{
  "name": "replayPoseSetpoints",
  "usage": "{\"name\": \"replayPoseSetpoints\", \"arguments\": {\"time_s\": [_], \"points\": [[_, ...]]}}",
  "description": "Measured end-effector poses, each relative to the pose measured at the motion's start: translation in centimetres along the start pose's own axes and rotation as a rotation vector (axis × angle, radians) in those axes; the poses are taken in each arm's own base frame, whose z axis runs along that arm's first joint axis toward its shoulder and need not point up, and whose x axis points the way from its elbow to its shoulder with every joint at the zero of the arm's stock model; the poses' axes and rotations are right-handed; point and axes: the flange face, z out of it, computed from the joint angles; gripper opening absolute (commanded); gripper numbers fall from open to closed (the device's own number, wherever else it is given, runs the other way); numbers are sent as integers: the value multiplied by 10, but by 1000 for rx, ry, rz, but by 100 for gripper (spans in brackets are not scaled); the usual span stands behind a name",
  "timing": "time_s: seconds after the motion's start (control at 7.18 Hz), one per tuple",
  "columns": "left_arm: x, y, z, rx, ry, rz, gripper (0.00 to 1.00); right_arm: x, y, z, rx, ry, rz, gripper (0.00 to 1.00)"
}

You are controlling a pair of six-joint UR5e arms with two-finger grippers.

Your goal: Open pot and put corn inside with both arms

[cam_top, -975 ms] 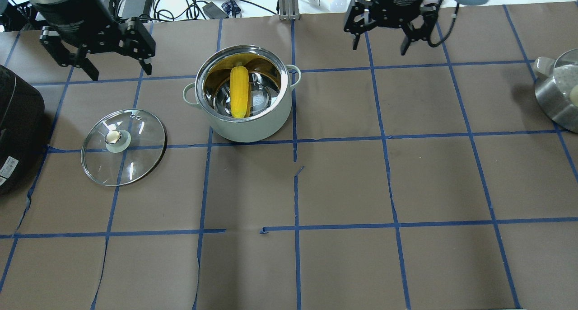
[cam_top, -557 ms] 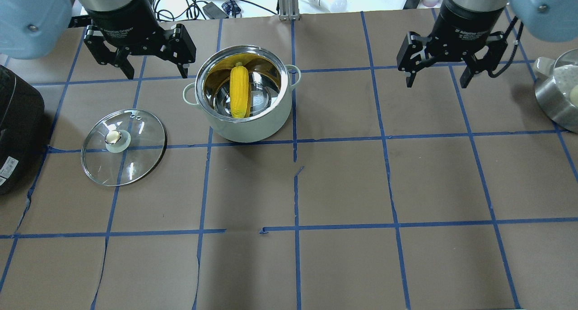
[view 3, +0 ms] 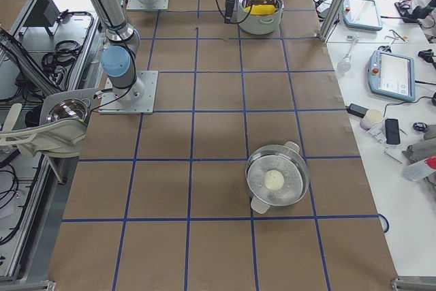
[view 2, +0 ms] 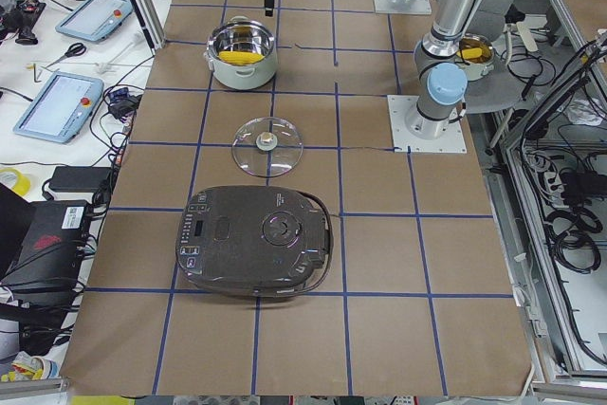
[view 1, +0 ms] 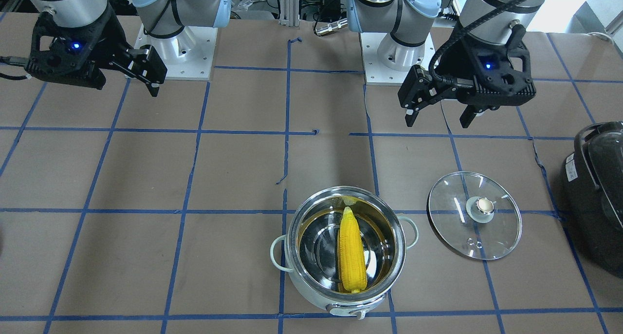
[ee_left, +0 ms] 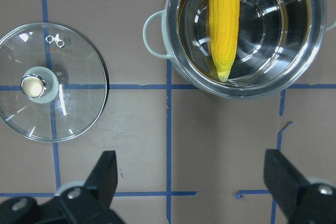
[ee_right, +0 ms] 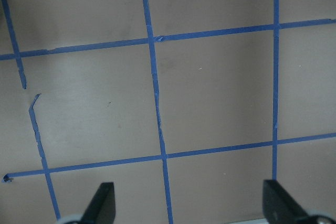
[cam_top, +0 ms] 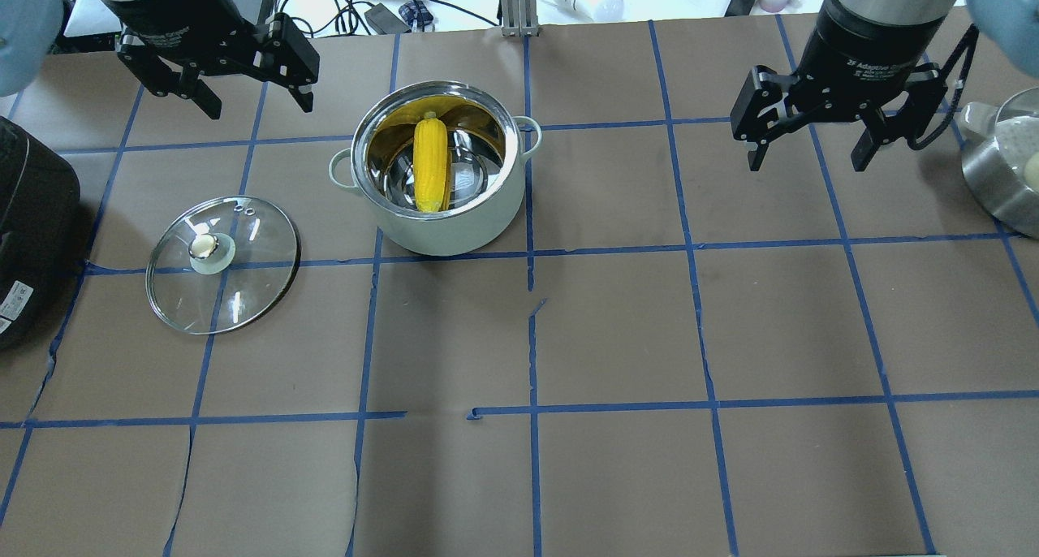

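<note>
Corn (cam_top: pixel 431 163) lay in the pot (cam_top: pixel 454 236), lid (cam_top: pixel 243 289) off at left. Left gripper (cam_top: pixel 260 106) and right gripper (cam_top: pixel 807 163) hung wide, empty; retreating well would mean lifting clear of both.

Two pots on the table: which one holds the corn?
The pale green pot beside the glass lid; the yellow corn lies inside. The bare steel pot holds something white.

Brown bench (cam_top: pixel 617 330) with a blue tape grid (cam_top: pixel 691 248). Sitting on it: pale green pot (cam_top: pixel 454 231), glass lid (cam_top: pixel 235 289) nearby, black cooker (cam_top: pixel 32 216), steel pan (cam_top: pixel 986 183).
</note>
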Motion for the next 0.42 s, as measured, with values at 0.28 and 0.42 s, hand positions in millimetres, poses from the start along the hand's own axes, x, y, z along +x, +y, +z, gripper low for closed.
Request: {"name": "replayPoseSetpoints", "arguments": {"time_s": [0.28,0.42], "points": [[-3,0,0,0,-14,1,100,0,0,-2,4,-4,0,100],[-3,1,0,-1,-16,1,100,0,0,-3,5,-5,0,100]]}}
